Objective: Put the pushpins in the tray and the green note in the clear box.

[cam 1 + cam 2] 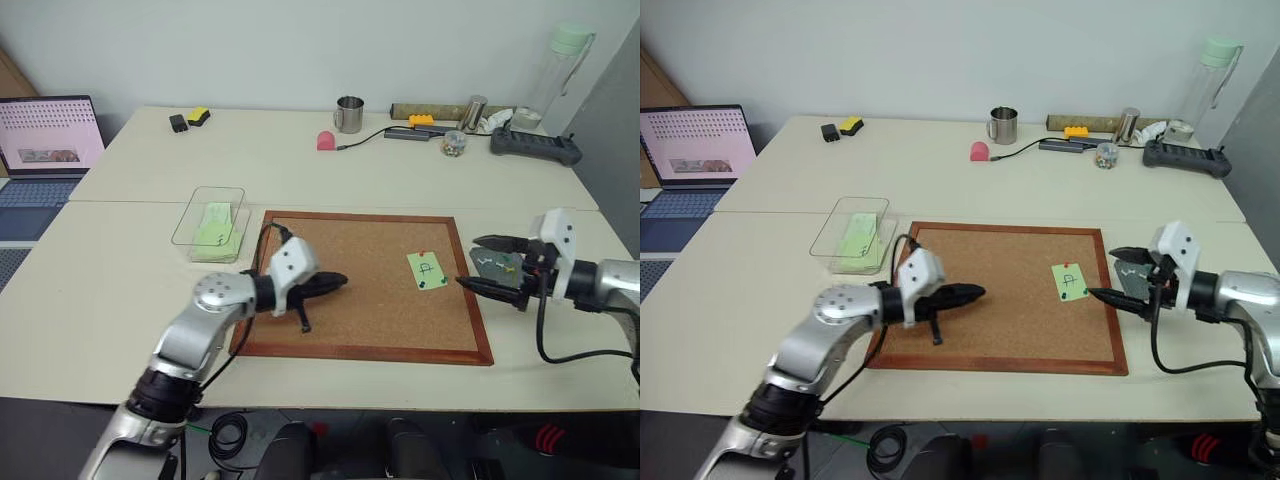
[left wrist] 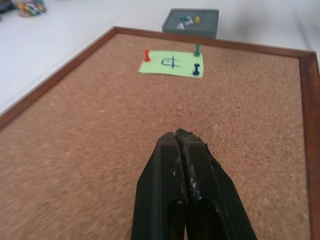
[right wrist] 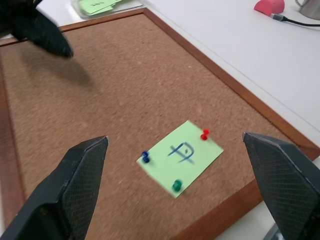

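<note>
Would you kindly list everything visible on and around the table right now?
cork board: one, brown, wooden frame, table centre
green note: one, light green, on the board's right part
pushpins: three, red, green and blue, in the note
tray: one, dark grey, beyond the board's right edge, a few pins inside
clear box: one, transparent, left of the board, green notes inside
metal mug: one, silver, far side
laptop: one, open, far left
left gripper: fingers shut, over the board
right gripper: fingers open, beside the note
</note>
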You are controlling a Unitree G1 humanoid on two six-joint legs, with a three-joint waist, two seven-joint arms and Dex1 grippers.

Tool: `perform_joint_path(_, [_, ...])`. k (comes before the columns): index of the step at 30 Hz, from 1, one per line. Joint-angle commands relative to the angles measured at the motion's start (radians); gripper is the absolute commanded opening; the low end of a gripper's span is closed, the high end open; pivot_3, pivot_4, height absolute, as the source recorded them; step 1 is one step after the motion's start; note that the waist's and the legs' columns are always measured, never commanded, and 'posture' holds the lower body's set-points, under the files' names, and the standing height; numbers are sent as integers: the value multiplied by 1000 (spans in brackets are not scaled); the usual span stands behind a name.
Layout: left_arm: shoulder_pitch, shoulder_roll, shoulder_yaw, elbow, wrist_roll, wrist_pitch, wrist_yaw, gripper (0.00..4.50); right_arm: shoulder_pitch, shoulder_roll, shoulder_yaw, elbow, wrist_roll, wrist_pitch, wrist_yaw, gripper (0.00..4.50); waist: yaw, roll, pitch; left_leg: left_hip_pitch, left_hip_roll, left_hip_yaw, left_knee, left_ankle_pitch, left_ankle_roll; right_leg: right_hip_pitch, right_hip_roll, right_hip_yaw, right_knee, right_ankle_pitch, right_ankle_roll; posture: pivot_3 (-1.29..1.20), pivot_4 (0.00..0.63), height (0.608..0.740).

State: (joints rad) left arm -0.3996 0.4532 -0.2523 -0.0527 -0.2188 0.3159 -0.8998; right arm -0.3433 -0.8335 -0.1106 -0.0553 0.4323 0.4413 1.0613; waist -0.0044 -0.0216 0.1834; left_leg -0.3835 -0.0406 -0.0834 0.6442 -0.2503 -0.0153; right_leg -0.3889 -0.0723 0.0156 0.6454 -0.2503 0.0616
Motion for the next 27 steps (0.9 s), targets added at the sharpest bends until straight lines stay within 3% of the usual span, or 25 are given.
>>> perform_joint_path(1, [-29, -48, -15, 77, 30, -67, 18, 8, -95, 46, 75, 74, -69, -33, -24, 4500, 0, 0, 0, 0, 0, 0, 0, 0, 0, 0, 0, 0, 0, 0, 0, 0, 150, 740])
perform_joint_path(7, [-26, -80, -25, 180, 76, -112, 35, 8, -252, 147, 204, 325, -209, -104, -61, 4500, -1, 0, 0, 0, 0, -1, 0, 0, 0, -1, 0, 0, 1, 0, 0, 0, 150, 740])
perform_joint_path(17, [-13, -81, -35, 175, 109, -123, 30, 8, -376, 244, 224, 630, -305, -298, -77, 4500, -3, 0, 0, 0, -1, -1, 0, 0, 0, -1, 0, 0, 1, 1, 0, 0, 150, 740])
perform_joint_path(20, [-12, -79, -27, 170, 111, -119, 31, 0, -377, 245, 218, 649, -307, -324, -64, 4049, -4, 0, 0, 0, -1, -2, 0, 0, 0, 0, 0, 0, 2, 1, 0, 0, 150, 740])
perform_joint_path(27, [1, -76, -28, 158, 117, -121, 34, 0, -371, 249, 203, 657, -290, -323, -48, 2376, -7, 1, 0, 0, -1, -2, 1, 0, 0, 0, 0, 0, 2, 1, 0, 0, 150, 740])
